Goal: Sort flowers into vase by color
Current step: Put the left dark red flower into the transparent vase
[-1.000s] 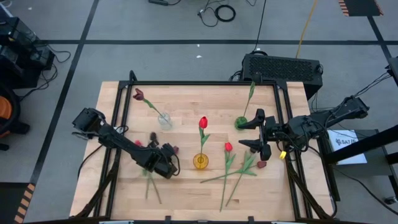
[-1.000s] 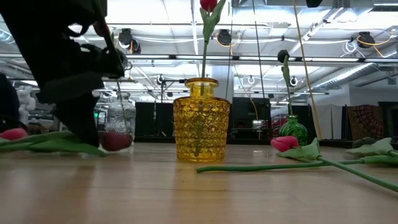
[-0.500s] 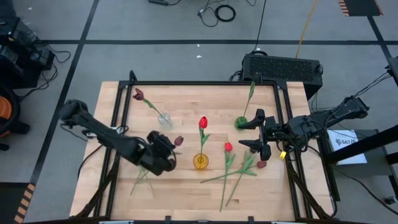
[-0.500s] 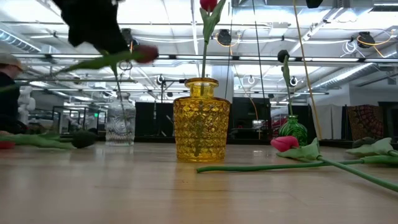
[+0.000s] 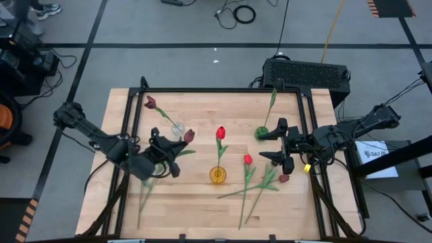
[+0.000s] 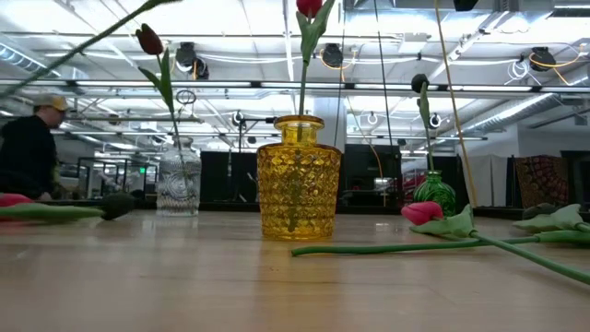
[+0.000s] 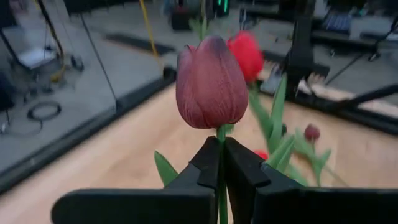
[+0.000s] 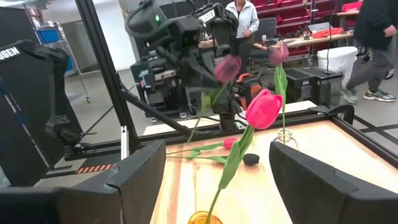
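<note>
Maroon tulip (image 7: pixel 211 84) pinched just under head by closed left gripper (image 5: pixel 164 160), lifted near clear vase (image 5: pixel 178 129) mid-table. Next: lower stem into it. Right gripper (image 5: pixel 282 142) idle, jaws wide, empty, right edge.

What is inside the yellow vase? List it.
The yellow vase holds one bright red tulip, its green stem rising straight out of the neck. The patterned glass hides the stem's lower end and whether there is water.

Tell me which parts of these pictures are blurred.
Left wrist view: the maroon tulip pinched in the left gripper is sharp, the red flower behind soft. Right wrist view: the left arm's flower smears. Low view: the yellow vase is crisp.
</note>
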`<action>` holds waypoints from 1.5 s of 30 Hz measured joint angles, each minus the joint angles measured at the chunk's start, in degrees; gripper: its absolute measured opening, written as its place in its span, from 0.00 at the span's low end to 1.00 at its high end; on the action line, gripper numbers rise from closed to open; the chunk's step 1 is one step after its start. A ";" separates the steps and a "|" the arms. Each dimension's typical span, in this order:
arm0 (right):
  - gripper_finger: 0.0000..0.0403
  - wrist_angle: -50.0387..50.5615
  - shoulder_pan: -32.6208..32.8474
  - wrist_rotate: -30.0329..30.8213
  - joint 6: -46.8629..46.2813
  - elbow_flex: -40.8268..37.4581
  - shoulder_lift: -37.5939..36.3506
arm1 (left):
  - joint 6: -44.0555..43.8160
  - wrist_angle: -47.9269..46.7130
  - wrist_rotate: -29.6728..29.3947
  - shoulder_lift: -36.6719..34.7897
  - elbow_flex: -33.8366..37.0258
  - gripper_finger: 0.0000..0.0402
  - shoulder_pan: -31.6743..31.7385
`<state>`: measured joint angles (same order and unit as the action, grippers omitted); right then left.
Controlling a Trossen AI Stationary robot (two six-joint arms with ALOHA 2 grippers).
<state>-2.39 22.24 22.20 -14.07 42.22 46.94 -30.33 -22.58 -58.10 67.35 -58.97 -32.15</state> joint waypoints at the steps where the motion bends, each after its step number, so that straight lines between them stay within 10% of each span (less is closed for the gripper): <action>1: 0.69 -0.30 0.00 0.00 0.10 0.00 0.00 | 3.14 2.57 -1.01 -0.18 -0.12 0.04 0.02; 15: 0.69 -0.81 0.00 0.01 0.42 0.00 0.00 | 32.35 27.96 -4.62 -0.24 -0.29 0.04 6.21; 27: 0.69 -0.81 0.00 0.01 0.45 0.00 0.02 | 49.18 43.98 4.54 -0.22 -0.27 0.04 18.81; 45: 0.69 -0.72 0.00 0.02 1.29 0.00 0.04 | 50.17 47.95 16.30 -0.19 6.77 0.04 35.59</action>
<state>-3.11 22.24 22.22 -12.78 42.22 46.98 19.83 25.36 -41.80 67.16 -52.21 3.44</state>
